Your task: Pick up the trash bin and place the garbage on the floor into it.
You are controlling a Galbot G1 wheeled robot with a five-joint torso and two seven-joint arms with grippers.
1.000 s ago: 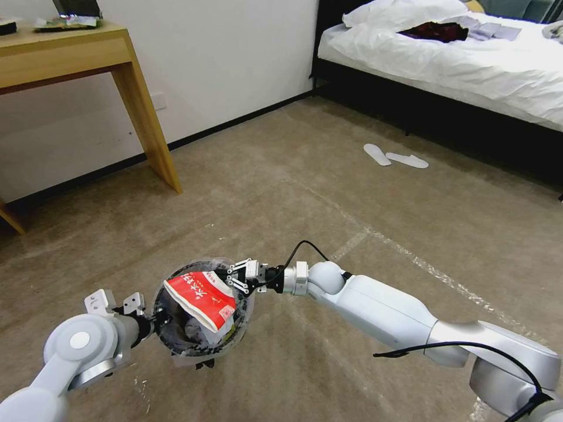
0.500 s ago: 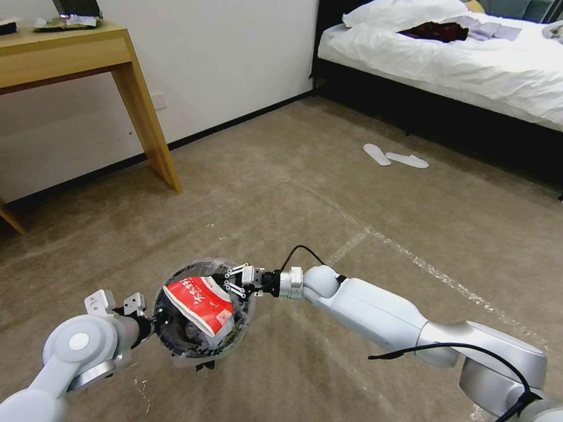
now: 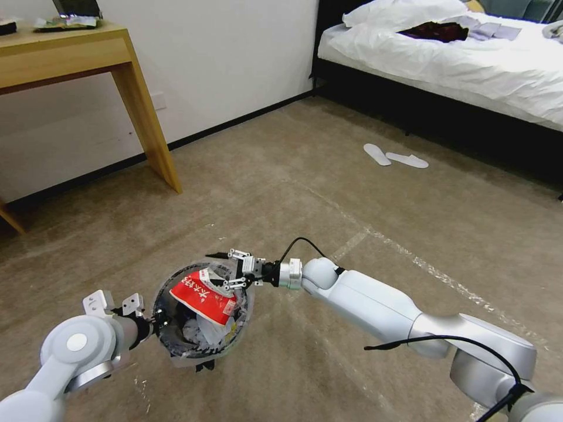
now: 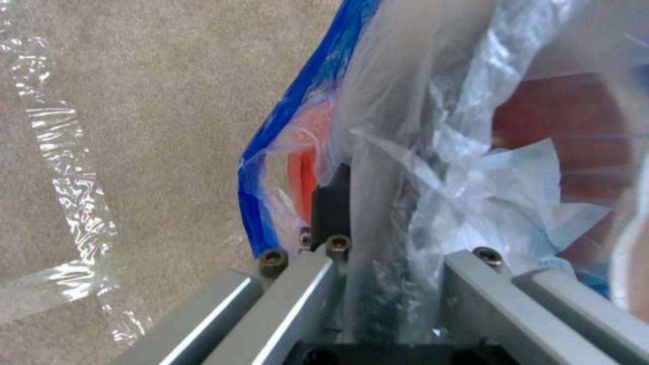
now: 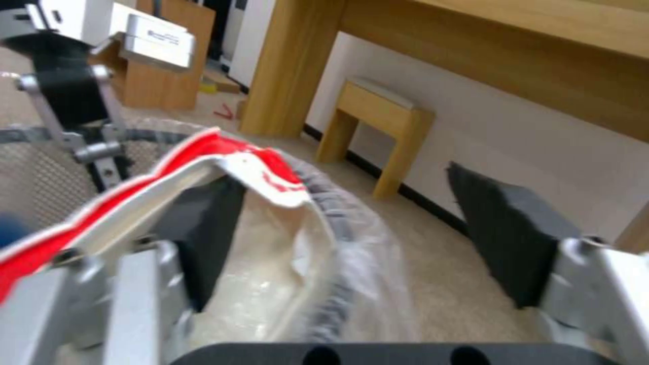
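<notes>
My left gripper (image 3: 149, 319) is shut on the left rim of the trash bin (image 3: 176, 343), a small round bin lined with crinkly clear plastic, and holds it above the floor (image 3: 281, 176). The left wrist view shows its fingers (image 4: 297, 289) clamped on the bagged rim (image 4: 379, 203). A red-and-white crushed paper cup (image 3: 202, 296) lies in the bin on white tissues. My right gripper (image 3: 230, 269) hangs open over the bin's far rim. Seen from the right wrist, the cup (image 5: 203, 157) leans against one pad (image 5: 203, 223) while the other pad (image 5: 514, 238) stands well apart.
A wooden table (image 3: 146, 117) stands at the left by the wall, with a small wooden stool (image 5: 375, 132) beneath it. A bed (image 3: 457, 64) fills the back right, and two white slippers (image 3: 396, 157) lie before it. Shiny tape lines (image 3: 410, 258) cross the carpet.
My right gripper's fingers have spread wide and let go of the red-and-white cup, which is still in the bin. The left gripper and the bin have stayed put.
</notes>
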